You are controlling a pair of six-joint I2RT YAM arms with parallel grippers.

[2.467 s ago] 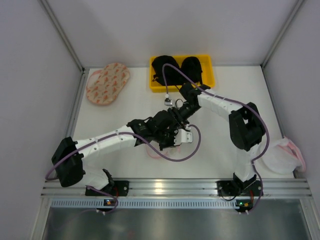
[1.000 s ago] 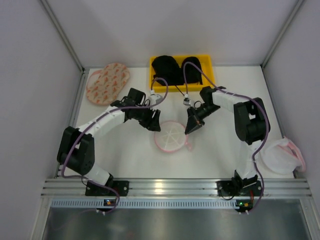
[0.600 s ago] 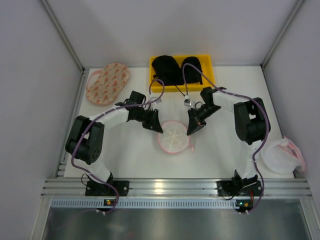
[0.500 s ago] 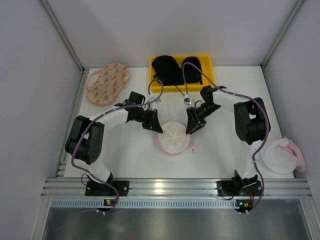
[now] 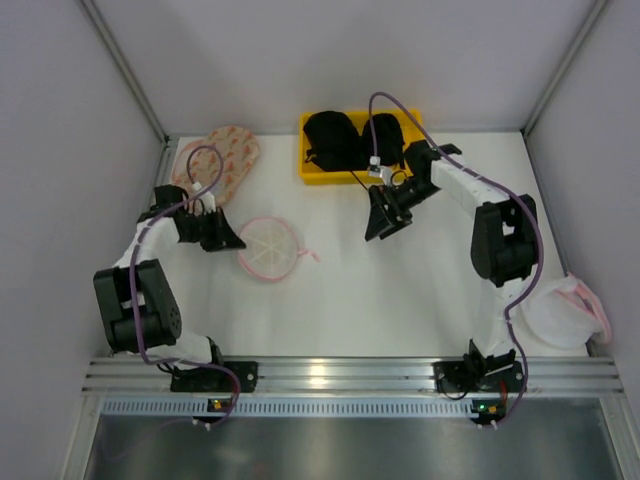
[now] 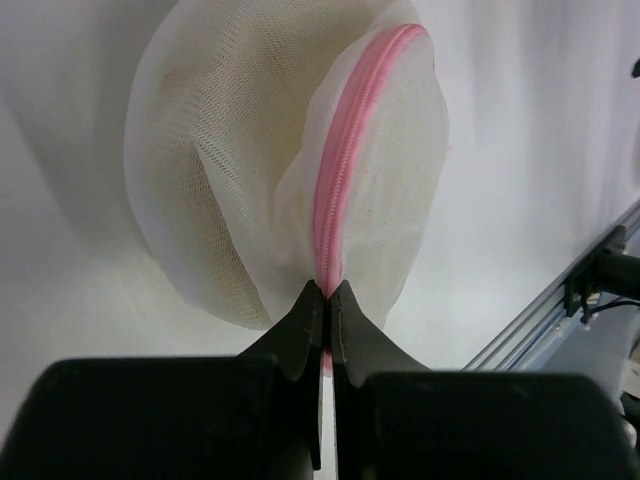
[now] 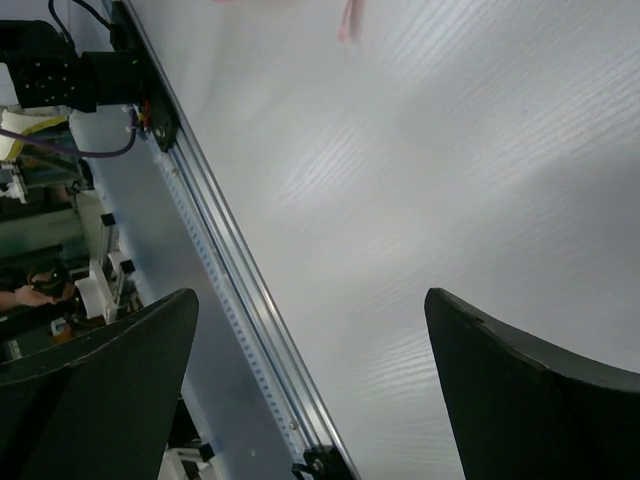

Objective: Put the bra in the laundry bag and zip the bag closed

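The laundry bag (image 5: pixel 268 248), a round white mesh pouch with a pink zip rim (image 6: pixel 345 150), lies flat on the left half of the table. My left gripper (image 5: pixel 231 240) is at its left edge, shut on the pink rim (image 6: pixel 328 288). The zip line runs shut away from the jaws. The bra does not show as a separate thing; only a pale yellowish tint comes through the mesh (image 6: pixel 200 160). My right gripper (image 5: pixel 378 224) hangs open and empty (image 7: pixel 310 295) over bare table in front of the yellow tray, well right of the bag.
A yellow tray (image 5: pixel 325 178) holding black bras (image 5: pixel 335 140) stands at the back centre. An oval pinkish bag with orange marks (image 5: pixel 228 160) lies at the back left, behind my left arm. Another white pouch (image 5: pixel 568 312) hangs off the right edge. A metal rail (image 5: pixel 350 375) borders the front.
My left gripper shut on the bag's rim and dragged the bag from the table's centre to the left. My right gripper opened, let go and drew back toward the tray.
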